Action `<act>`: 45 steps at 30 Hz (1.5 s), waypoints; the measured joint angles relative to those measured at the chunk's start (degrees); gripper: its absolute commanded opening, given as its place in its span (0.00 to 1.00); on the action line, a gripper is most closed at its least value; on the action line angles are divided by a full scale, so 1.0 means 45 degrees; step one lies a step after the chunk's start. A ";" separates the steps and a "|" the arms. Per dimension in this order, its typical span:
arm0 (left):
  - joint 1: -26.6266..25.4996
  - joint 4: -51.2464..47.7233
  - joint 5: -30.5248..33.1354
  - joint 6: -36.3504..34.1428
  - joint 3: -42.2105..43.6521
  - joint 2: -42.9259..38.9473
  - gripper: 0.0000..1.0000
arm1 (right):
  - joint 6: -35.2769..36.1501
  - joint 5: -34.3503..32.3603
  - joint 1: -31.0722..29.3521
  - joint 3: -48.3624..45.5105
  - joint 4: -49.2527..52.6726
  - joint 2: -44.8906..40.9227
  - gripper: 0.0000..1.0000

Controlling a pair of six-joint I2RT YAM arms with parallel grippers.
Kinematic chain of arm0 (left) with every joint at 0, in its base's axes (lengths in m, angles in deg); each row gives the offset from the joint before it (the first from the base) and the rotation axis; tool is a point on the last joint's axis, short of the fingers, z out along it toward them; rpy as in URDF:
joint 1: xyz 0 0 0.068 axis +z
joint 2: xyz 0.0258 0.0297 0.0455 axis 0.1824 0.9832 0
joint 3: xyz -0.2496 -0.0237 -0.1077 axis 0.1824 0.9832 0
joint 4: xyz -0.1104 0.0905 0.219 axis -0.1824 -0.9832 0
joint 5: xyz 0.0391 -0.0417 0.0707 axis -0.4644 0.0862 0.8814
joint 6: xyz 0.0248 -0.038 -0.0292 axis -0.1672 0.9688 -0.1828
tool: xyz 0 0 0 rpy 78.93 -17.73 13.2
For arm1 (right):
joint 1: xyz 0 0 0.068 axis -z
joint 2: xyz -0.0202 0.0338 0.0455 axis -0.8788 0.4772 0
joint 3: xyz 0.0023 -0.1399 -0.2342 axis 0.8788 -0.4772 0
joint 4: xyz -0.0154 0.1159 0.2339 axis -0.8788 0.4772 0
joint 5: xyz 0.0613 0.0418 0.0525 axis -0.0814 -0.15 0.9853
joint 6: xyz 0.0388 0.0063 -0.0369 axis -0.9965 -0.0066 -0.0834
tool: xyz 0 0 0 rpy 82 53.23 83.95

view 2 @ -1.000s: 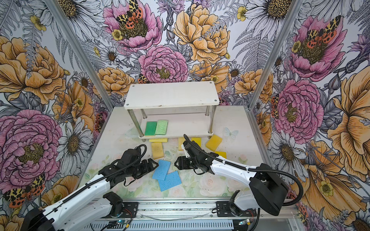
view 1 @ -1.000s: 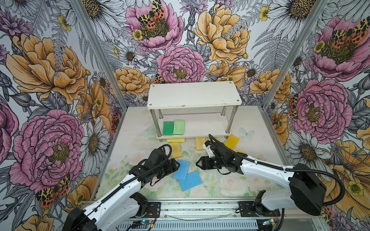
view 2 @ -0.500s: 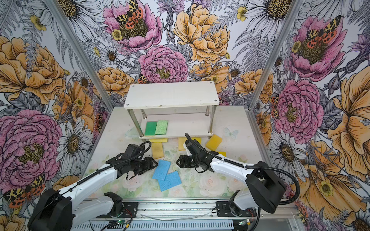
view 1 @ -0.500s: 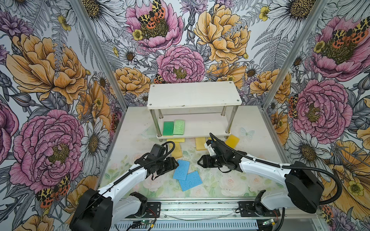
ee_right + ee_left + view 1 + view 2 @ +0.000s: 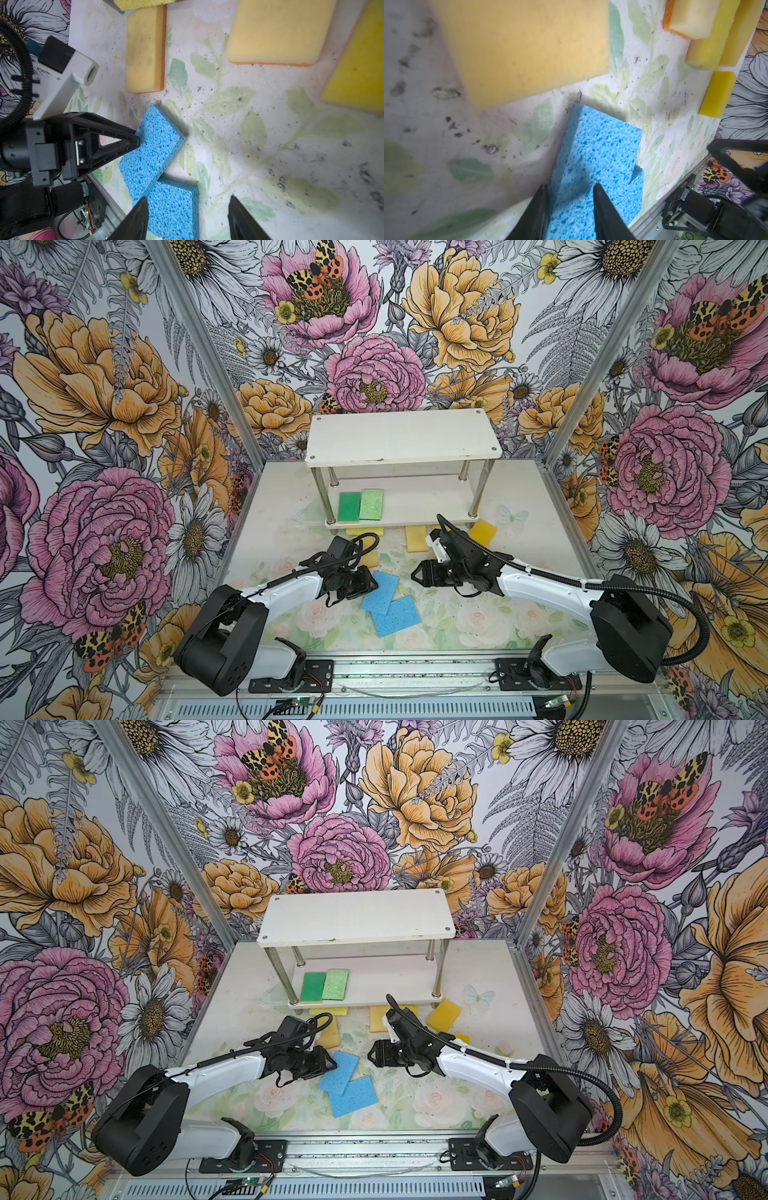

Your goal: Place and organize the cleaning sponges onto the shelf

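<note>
Left gripper (image 5: 571,185): we see jaws narrowed astride the upper blue sponge (image 5: 382,591) at its edge; we cannot tell if they grip.
Right gripper (image 5: 188,199): jaws wide apart, holding nothing.
Shelf (image 5: 403,439): two green sponges (image 5: 348,507) on its lower board.

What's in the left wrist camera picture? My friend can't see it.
The left gripper straddles the edge of a blue sponge on the flowery table. A big tan sponge lies beyond, with more yellow sponges farther off.
</note>
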 measured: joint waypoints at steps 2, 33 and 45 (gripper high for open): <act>-0.0010 0.0185 -0.0063 0.0044 0.0000 0.0160 0.18 | 0.0000 0.0005 0.0078 0.0000 0.0000 0.0005 0.62; -0.1501 0.5829 0.1889 0.5683 0.0627 -0.3342 0.00 | -0.2288 0.0816 0.0364 0.0967 -0.0005 -0.2016 0.56; -0.1511 0.6120 0.2171 0.6018 0.0627 -0.3672 0.00 | -0.2560 0.0763 -0.0325 0.1015 -0.0160 -0.2001 0.40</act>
